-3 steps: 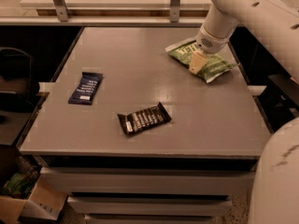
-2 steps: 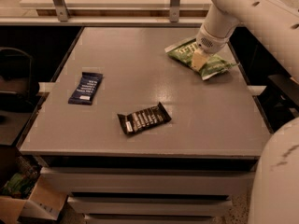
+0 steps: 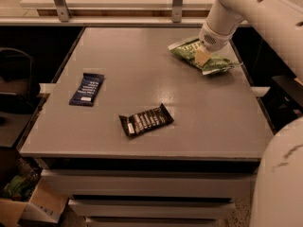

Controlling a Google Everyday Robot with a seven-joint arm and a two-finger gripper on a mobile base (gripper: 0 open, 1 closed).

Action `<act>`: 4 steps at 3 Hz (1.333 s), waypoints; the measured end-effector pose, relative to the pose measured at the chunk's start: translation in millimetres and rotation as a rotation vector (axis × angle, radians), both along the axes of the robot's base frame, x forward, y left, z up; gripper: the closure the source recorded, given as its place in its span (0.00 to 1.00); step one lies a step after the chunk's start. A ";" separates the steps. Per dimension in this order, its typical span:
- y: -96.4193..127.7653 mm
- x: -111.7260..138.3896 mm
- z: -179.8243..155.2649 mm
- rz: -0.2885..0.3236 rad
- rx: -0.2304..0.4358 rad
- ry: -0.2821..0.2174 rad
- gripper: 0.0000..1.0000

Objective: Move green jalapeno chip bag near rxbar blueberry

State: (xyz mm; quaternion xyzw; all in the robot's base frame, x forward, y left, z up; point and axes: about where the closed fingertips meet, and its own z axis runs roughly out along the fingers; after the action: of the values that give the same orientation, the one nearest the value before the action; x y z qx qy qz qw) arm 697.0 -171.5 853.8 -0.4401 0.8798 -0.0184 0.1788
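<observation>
The green jalapeno chip bag [image 3: 214, 59] lies at the far right of the grey table [image 3: 156, 84], crinkly green with white ends. My gripper [image 3: 202, 56] is down on the bag's middle, reaching in from the upper right on the white arm [image 3: 246, 6]. The rxbar blueberry [image 3: 87, 89], a flat navy wrapper with white text, lies at the left side of the table, far from the bag.
A black-wrapped bar with white lettering [image 3: 145, 120] lies near the table's front middle. Metal posts [image 3: 57, 1] stand behind the far edge. A cardboard box [image 3: 28, 200] sits on the floor at lower left. My robot body [image 3: 279, 183] fills the lower right.
The gripper has closed on the chip bag; the bag and both bars stay in place.
</observation>
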 end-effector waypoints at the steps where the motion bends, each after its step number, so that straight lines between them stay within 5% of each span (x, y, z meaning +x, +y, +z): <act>1: -0.8 5.0 16.9 0.015 -0.002 -0.035 1.00; 3: 15.0 0.6 56.2 0.115 -0.018 -0.116 1.00; 4: 43.1 -10.4 68.1 0.235 -0.016 -0.130 1.00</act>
State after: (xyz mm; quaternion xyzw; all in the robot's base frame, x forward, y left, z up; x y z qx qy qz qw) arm 686.6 -128.4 921.9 -0.5396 0.8085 -0.0326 0.2328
